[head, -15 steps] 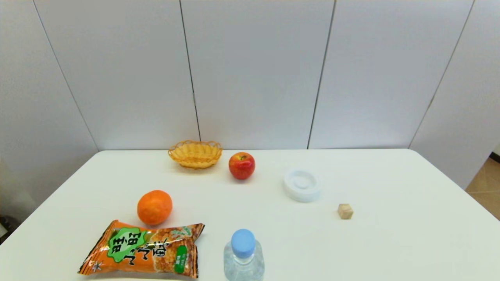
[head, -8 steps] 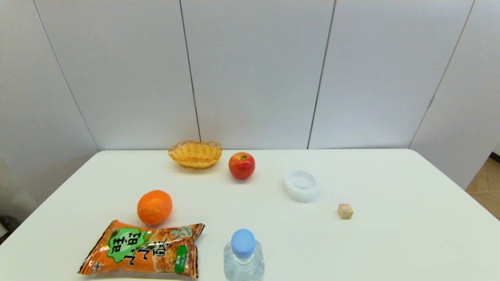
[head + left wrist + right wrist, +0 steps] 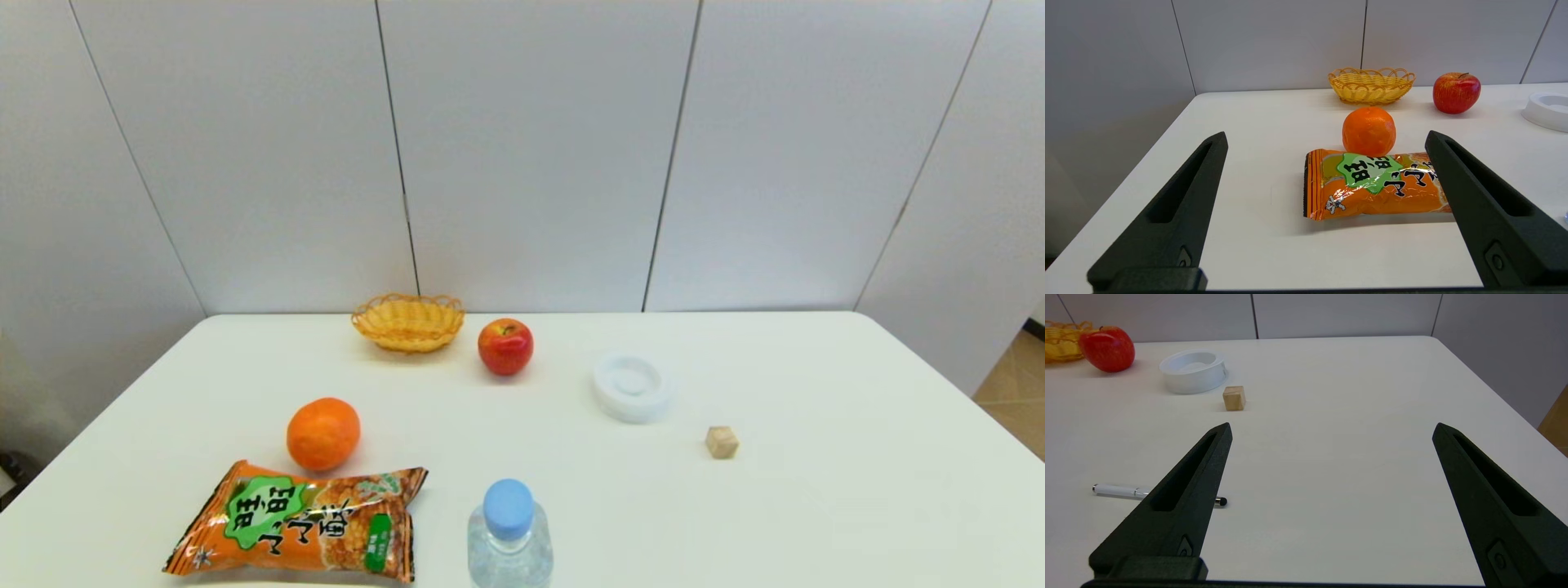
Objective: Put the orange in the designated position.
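The orange (image 3: 323, 434) rests on the white table at the near left, touching the far edge of an orange snack bag (image 3: 302, 530). In the left wrist view the orange (image 3: 1368, 130) lies beyond the bag (image 3: 1376, 185). My left gripper (image 3: 1326, 139) is open and empty, held short of the bag at the table's near left edge. My right gripper (image 3: 1331, 430) is open and empty over bare white tabletop (image 3: 1331, 465) at the near right. Neither arm shows in the head view. No marked position is visible.
At the back stand a yellow wicker basket (image 3: 408, 322), a red apple (image 3: 505, 347) and a round white dish (image 3: 631, 386). A small wooden cube (image 3: 722, 442) sits right of centre. A blue-capped water bottle (image 3: 509, 535) stands at the front. A white pen (image 3: 1122, 491) lies near the right gripper.
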`<state>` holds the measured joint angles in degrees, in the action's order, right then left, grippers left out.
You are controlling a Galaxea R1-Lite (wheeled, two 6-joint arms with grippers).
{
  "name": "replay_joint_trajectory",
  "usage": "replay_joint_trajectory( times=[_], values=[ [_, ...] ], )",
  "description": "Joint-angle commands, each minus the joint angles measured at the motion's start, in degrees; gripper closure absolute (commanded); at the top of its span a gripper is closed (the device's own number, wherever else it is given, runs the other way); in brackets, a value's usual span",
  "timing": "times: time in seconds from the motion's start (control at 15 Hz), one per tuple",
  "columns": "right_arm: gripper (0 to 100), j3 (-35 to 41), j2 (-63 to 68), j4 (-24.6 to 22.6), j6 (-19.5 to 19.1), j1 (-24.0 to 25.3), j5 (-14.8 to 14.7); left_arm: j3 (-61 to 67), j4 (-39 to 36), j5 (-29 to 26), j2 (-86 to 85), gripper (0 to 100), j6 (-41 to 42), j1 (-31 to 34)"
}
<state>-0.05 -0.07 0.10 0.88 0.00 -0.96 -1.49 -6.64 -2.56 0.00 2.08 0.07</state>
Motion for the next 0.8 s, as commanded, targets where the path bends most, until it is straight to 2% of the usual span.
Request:
replay_joint_trajectory(
  times=[0.07,0.33,0.8],
  values=[
    [0,-0.04,0.07,-0.01,0.00,0.00,0.00,1.49,0.93,0.01,0.00,0,0.02,0.01],
    [0,0.05,0.07,-0.01,0.00,0.00,0.00,1.49,6.91,1.42,0.00,0,0.11,0.01],
    [0,-0.04,0.07,-0.01,0.00,0.00,0.00,1.49,6.73,1.51,0.00,0,-0.94,0.01]
  ],
)
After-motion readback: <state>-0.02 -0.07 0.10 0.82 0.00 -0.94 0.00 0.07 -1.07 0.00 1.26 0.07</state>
